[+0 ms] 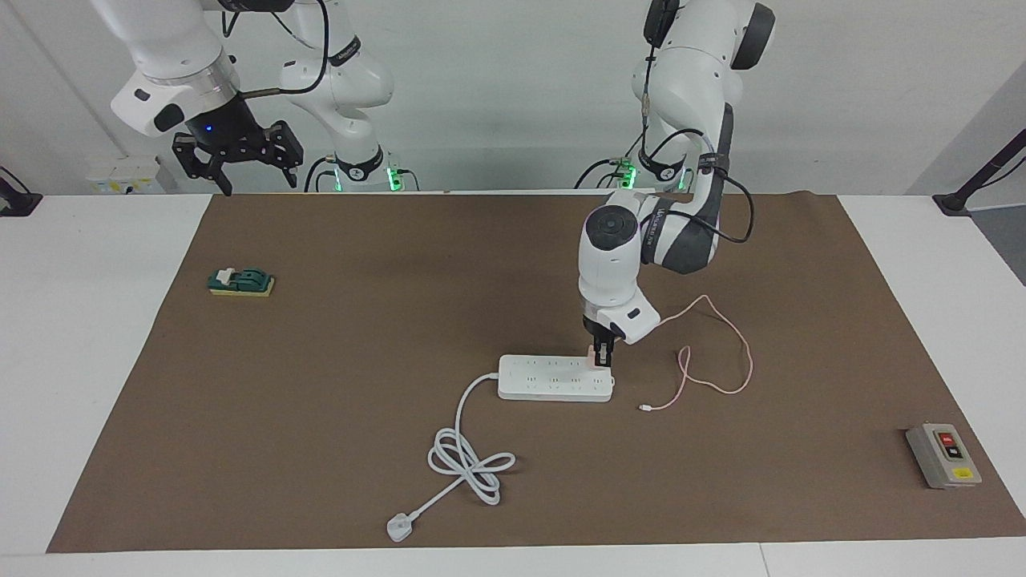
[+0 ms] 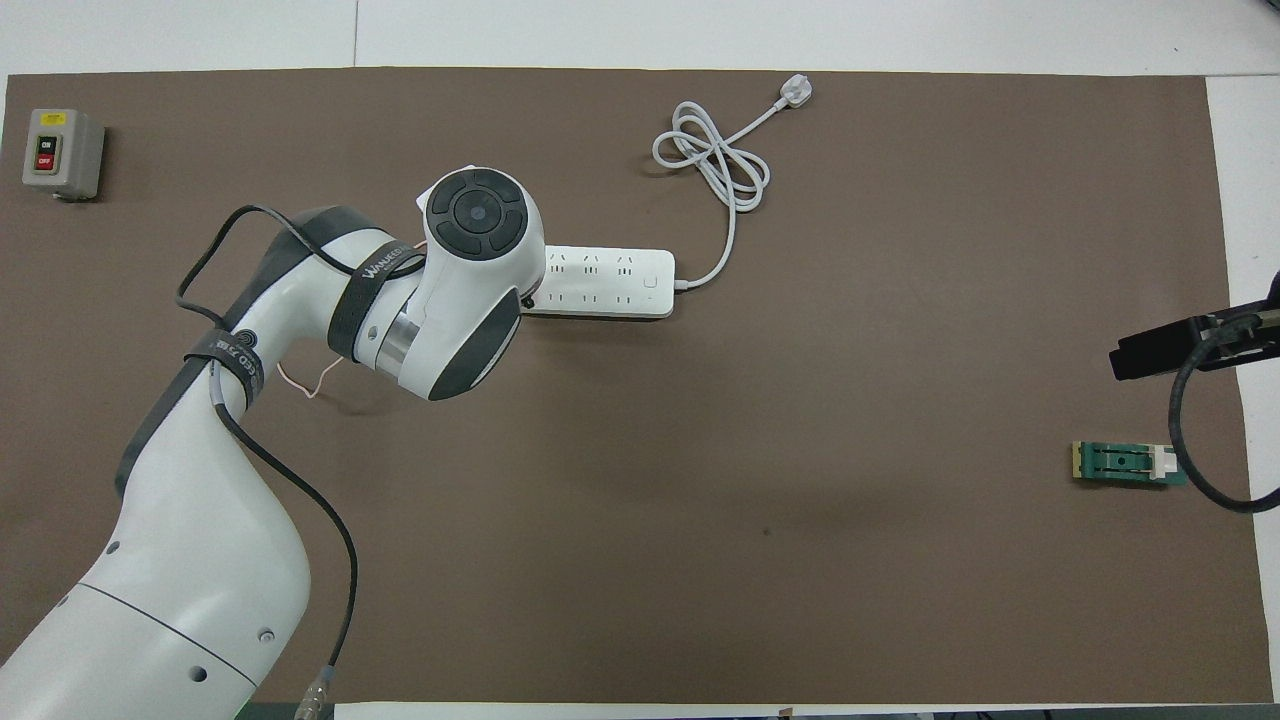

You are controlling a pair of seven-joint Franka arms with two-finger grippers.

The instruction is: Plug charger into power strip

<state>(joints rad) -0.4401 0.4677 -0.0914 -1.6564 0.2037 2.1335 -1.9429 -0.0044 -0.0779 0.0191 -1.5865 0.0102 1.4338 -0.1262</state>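
Observation:
The white power strip (image 1: 555,378) lies mid-table on the brown mat; it also shows in the overhead view (image 2: 600,282). My left gripper (image 1: 601,355) points straight down at the strip's end toward the left arm's end of the table, shut on the pale pink charger (image 1: 596,357), which sits right at the strip's top face. The charger's thin pink cable (image 1: 725,336) loops over the mat beside the strip. In the overhead view the left arm hides the charger and that end of the strip. My right gripper (image 1: 238,164) is open and empty, raised above the table edge, waiting.
The strip's thick white cord (image 1: 469,457) coils toward its three-pin plug (image 1: 398,527), farther from the robots. A grey button box (image 1: 943,455) sits toward the left arm's end. A green block on a yellow pad (image 1: 241,281) lies toward the right arm's end.

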